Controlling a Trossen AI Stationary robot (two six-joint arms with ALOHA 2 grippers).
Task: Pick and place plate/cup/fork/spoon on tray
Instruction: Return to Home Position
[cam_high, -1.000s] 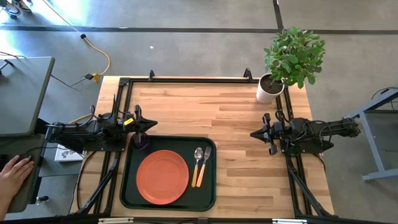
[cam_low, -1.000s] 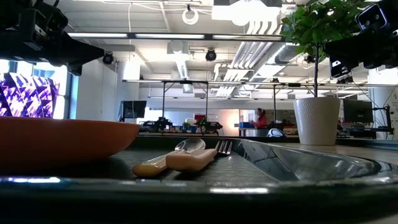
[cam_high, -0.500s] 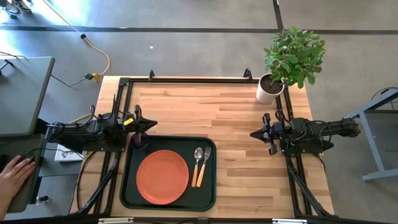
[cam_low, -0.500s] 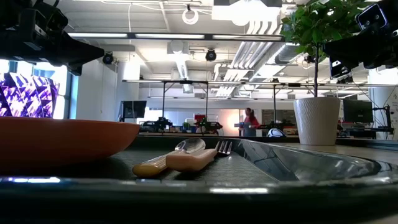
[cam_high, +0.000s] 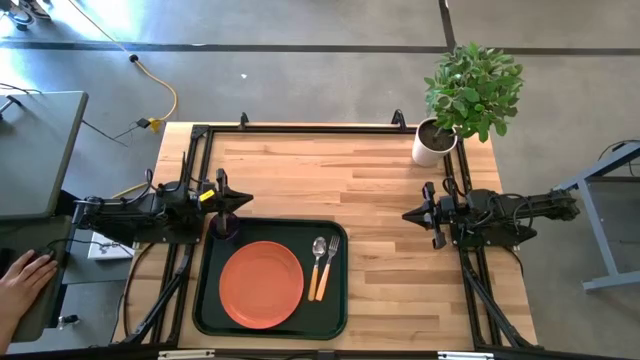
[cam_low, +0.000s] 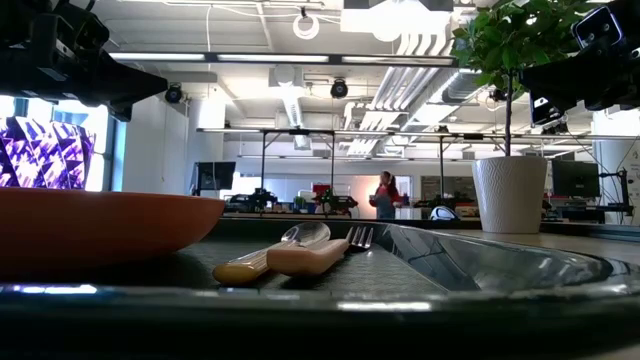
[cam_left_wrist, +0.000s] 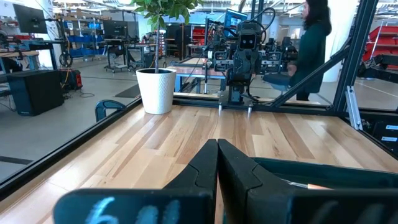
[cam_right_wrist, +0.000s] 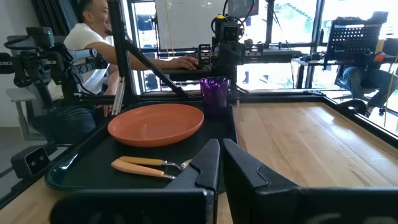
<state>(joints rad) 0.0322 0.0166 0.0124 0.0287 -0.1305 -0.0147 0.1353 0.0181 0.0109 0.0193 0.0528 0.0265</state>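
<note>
Tray (cam_high: 205, 300): you've got the big dark one at the near-left of the table, long axis running left to right, and everything from the task already sits inside its rim.
Plate (cam_high: 261, 284): takes the middle-left of the tray, flat, nothing on it.
Cup (cam_high: 226, 226): upright in the tray's far-left corner, just beside the plate, right under the tip of your left gripper (cam_high: 245, 201), so the left arm is way nearer to it than the right.
Fork (cam_high: 327, 266) and spoon (cam_high: 317, 266): side by side along the tray's right side, touching or nearly so, handles pointing to the near edge, heads to the far edge.
Left gripper: fingers pressed together, holding nothing, parked over the tray's far-left corner.
Right gripper (cam_high: 408, 214): also closed and empty, out over bare wood well to the right of the tray, aimed at it.
Next move: honestly looks like you've got nothing left to pick.
</note>
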